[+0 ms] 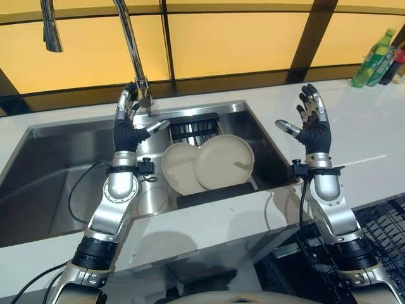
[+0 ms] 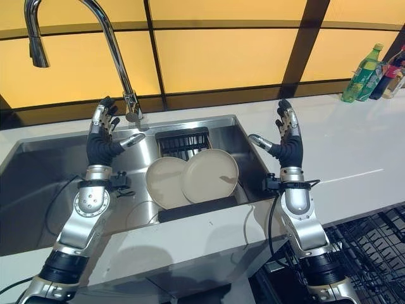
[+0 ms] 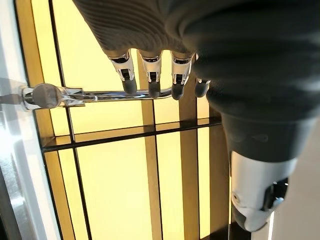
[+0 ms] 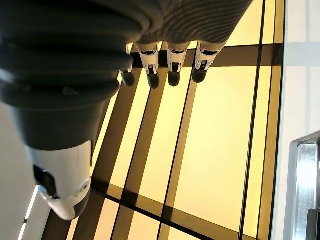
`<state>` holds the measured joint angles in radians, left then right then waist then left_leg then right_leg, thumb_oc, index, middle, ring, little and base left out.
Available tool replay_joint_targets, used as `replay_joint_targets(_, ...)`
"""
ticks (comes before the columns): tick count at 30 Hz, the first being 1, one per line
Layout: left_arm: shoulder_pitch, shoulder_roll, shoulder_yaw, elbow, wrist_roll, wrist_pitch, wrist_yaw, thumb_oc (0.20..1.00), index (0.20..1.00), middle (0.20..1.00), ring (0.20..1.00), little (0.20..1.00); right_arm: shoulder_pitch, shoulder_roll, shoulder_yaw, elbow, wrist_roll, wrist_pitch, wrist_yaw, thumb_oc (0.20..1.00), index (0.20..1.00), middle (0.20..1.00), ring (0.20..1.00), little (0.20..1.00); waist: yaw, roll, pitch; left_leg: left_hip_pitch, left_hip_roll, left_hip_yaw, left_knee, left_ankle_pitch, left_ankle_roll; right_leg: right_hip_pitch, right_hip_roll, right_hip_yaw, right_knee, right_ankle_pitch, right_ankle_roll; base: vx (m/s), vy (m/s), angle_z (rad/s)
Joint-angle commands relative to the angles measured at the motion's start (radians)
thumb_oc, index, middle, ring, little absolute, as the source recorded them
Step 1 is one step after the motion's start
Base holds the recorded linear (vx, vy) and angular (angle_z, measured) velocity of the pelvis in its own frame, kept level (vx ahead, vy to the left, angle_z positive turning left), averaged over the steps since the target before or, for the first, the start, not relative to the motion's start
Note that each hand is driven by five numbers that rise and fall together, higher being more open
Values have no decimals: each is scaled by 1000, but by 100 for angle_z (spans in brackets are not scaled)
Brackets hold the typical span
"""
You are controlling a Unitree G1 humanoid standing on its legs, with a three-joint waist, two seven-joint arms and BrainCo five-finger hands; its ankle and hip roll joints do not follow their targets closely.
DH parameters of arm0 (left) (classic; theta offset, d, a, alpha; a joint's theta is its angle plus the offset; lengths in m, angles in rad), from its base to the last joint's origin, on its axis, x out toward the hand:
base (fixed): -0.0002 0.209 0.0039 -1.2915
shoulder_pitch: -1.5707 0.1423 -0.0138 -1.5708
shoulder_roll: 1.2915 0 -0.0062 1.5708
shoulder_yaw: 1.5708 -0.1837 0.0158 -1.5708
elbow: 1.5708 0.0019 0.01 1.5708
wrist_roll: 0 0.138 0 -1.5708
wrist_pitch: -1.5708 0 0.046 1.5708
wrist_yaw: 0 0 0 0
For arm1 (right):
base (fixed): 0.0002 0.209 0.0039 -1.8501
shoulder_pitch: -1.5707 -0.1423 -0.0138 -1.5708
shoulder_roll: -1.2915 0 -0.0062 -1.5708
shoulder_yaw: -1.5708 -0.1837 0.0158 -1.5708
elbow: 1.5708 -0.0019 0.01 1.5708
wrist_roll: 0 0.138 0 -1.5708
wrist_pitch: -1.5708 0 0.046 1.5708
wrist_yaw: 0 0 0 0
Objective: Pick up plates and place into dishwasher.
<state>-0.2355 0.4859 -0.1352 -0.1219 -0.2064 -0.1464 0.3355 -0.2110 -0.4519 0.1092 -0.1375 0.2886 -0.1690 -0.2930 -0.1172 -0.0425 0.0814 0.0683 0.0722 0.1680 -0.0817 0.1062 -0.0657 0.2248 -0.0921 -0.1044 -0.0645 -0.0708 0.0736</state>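
Observation:
Two cream plates lean upright in the steel sink, a front one overlapping a rear one, against a dark rack. My left hand is raised over the sink's left part, fingers straight and spread, holding nothing. My right hand is raised over the white counter right of the sink, fingers also straight and empty. Both hands stand well above the plates. The open dishwasher's dark rack shows at the lower right.
A tall chrome faucet rises behind the sink, close to my left hand. Green and dark bottles stand at the counter's far right. White counter stretches right of the sink. Yellow panels form the back wall.

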Motion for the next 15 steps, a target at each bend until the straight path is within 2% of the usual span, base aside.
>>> replay_joint_targets(1,-116,56,23,87,85,-82,-48,1000,1000,1000,1000,1000,-49,-55,-15,-53,41,-27,8,1000,1000,1000,1000,1000,14,26,-17,-10,151,-9,275,-156,-65,-141,26,52,51,54,0,13,-15,-17)
replay_joint_targets(3,-130,74,23,114,87,-68,-48,1000,1000,1000,1000,1000,-74,-54,8,-32,43,-32,13,1000,1000,1000,1000,1000,27,32,-13,-21,113,-85,244,-172,-50,-145,28,90,51,56,2,60,61,-28)
replay_joint_targets(4,-140,86,21,134,93,-62,-35,1000,1000,1000,1000,1000,-99,-53,29,-21,41,-25,13,1000,1000,1000,1000,1000,40,39,-12,-24,82,-148,215,-178,-40,-148,29,120,49,54,3,38,90,-57)
replay_joint_targets(5,-147,92,21,145,95,-59,-32,1000,1000,1000,1000,1000,-114,-52,39,-14,39,-20,8,1000,1000,1000,1000,1000,47,39,-10,-33,67,-172,203,-164,-36,-159,27,135,53,62,2,47,87,-92)
replay_joint_targets(6,-152,103,24,160,99,-49,-31,1000,1000,1000,1000,1000,-133,-50,54,-6,44,-11,8,1000,1000,1000,1000,1000,50,42,-11,-31,48,-188,205,-177,-31,-165,24,146,60,56,4,51,101,-102)
replay_joint_targets(9,-165,109,19,204,110,-45,-51,1000,1000,1000,1000,1000,-135,-49,57,-13,41,17,3,1000,1000,1000,1000,1000,33,54,-13,-16,57,-158,194,-175,-36,-169,19,152,68,52,9,106,143,-60)
replay_joint_targets(13,-194,132,1,258,145,-48,-46,1000,1000,1000,1000,1000,-112,-59,42,-11,48,18,33,1000,1000,1000,1000,1000,10,62,-20,1,67,-124,167,-169,-43,-170,5,154,67,52,23,105,116,-11)
replay_joint_targets(14,-223,149,11,325,126,-70,-43,1000,1000,1000,1000,1000,-104,-68,43,-12,54,16,50,1000,1000,1000,1000,1000,-10,68,-25,12,64,-106,156,-177,-39,-181,-5,168,80,47,34,125,115,-7)
replay_joint_targets(15,-228,154,12,337,130,-77,-42,1000,1000,1000,1000,1000,-104,-69,44,-12,55,16,51,1000,1000,1000,1000,1000,-12,68,-24,13,61,-102,156,-180,-37,-185,-7,173,84,46,36,178,162,-13)
